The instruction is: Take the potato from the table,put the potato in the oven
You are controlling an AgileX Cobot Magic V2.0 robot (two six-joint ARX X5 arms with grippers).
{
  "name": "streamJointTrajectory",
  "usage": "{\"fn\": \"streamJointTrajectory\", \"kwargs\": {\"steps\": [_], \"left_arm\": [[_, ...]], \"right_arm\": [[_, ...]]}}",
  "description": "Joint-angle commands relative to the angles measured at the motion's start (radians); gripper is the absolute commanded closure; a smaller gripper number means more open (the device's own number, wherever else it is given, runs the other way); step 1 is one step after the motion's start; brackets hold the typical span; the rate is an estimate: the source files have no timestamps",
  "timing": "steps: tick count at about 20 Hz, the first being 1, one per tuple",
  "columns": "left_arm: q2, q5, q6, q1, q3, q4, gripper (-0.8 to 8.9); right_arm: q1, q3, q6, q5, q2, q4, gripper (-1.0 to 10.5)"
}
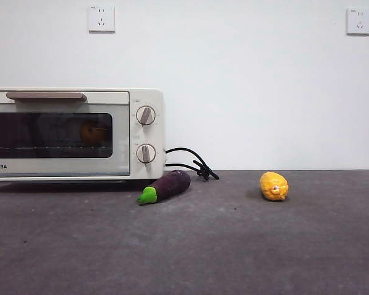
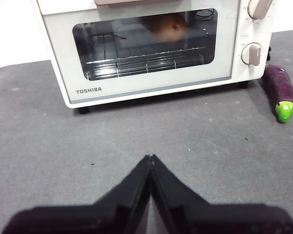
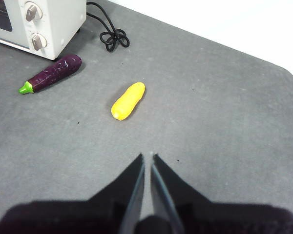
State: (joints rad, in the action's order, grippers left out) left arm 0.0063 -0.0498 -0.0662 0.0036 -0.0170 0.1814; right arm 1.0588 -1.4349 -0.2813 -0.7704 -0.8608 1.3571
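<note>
The orange-tan potato point(image 2: 169, 27) lies on the wire rack inside the cream-white oven point(image 2: 151, 85); through the dark glass it shows dimly as a potato point(image 1: 93, 133) in the oven point(image 1: 61, 166) at the left of the table point(image 1: 234, 246). The oven door is closed. My left gripper point(image 2: 150, 158) is shut and empty, held back over the table in front of the oven door. My right gripper point(image 3: 147, 157) is shut and empty too, well back from the oven over bare table. Neither arm shows in the front view.
A purple eggplant point(image 1: 166, 186) with a green cap lies by the oven's right front corner. A long yellow squash sits further right. The black cord point(image 1: 194, 165) coils behind the eggplant. Two wall sockets sit high on the white wall.
</note>
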Motion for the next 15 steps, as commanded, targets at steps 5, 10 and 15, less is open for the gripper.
{"fn": "streamJointTrajectory", "kwargs": {"steps": [5, 10, 15], "left_arm": [[-0.001, -0.003, 0.093, 0.000, 0.010, -0.017, 8.17], [0.005, -0.003, 0.093, 0.000, 0.010, -0.017, 8.17], [0.006, -0.003, 0.093, 0.000, 0.010, -0.017, 8.17]], "right_arm": [[0.000, 0.009, -0.014, -0.004, 0.001, 0.018, 9.1], [0.000, 0.009, -0.014, -0.004, 0.001, 0.018, 9.1], [-0.014, 0.009, -0.012, 0.000, 0.009, 0.019, 9.1]]}}
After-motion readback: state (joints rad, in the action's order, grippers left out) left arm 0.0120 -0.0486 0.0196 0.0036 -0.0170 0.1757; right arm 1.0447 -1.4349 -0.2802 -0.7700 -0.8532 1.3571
